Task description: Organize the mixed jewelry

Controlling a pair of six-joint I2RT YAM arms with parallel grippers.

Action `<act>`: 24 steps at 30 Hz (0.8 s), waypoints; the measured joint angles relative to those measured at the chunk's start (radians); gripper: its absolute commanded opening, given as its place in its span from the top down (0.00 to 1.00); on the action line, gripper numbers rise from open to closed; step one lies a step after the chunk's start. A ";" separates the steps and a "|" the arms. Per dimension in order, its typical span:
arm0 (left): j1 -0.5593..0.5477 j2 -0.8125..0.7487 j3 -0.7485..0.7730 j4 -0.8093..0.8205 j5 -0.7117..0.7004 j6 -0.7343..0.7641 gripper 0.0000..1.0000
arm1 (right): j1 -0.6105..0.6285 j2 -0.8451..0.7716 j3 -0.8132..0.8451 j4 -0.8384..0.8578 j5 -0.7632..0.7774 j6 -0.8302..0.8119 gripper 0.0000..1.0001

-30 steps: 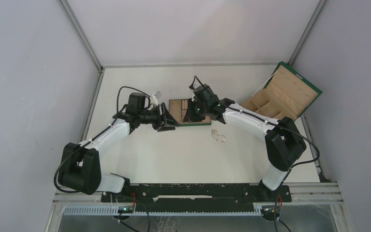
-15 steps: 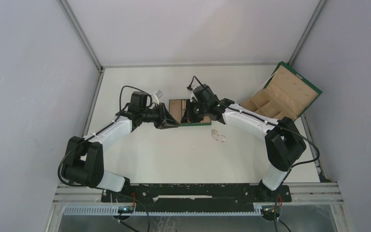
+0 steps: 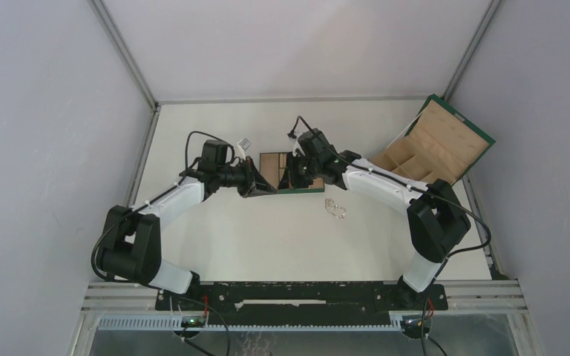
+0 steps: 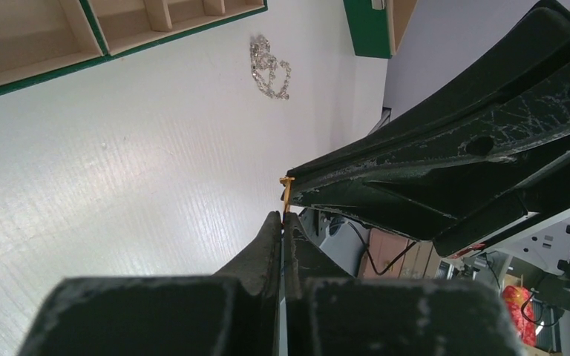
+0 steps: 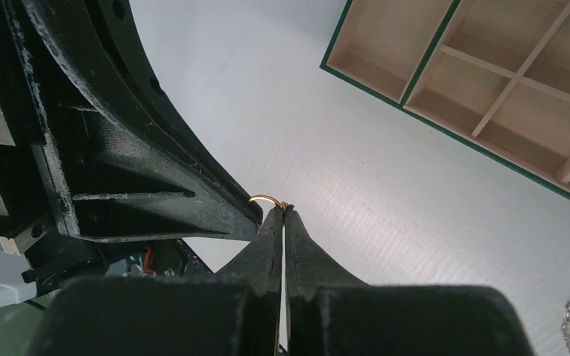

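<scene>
A thin gold-coloured ring (image 5: 264, 198) is held between both grippers, beside the tan compartmented tray with green edge (image 3: 269, 165).

The right gripper (image 5: 282, 211) is clenched on one side of the ring. The left gripper (image 4: 282, 219) is also closed tip to tip, and it seems to pinch the other side (a gold edge shows just at its tips), so I judge this to be a hand-over in the air above the white table (image 3: 267, 237). The silvery sparkly tangle of chain (image 3: 335, 208) lies on the table near the tray, not yet sorted. I see no jewelry in the compartments that show, and I cannot find a second ring. The large green box with tan lining (image 3: 434, 144) stands well apart at the right. So the task looks to be at its beginning, with nothing placed so far.
</scene>
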 measured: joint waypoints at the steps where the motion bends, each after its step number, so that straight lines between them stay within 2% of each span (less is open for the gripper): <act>1: 0.000 0.000 0.000 0.000 0.002 0.000 1.00 | -0.003 0.000 0.000 0.000 -0.005 0.001 0.81; 3: 0.000 0.000 0.004 -0.002 0.008 0.000 1.00 | -0.013 0.000 0.000 0.000 -0.022 0.005 0.71; 8: 0.000 0.000 0.033 -0.001 0.056 0.011 1.00 | -0.056 -0.026 0.000 -0.010 -0.092 0.002 0.54; 13: 0.001 -0.003 0.087 -0.014 0.148 0.065 1.00 | -0.134 -0.136 -0.036 0.029 -0.225 0.013 0.45; 19: 0.001 -0.021 0.144 -0.069 0.270 0.165 1.00 | -0.243 -0.232 -0.109 0.166 -0.457 0.087 0.44; 24: 0.001 -0.069 0.164 -0.090 0.327 0.203 1.00 | -0.255 -0.230 -0.145 0.269 -0.597 0.151 0.45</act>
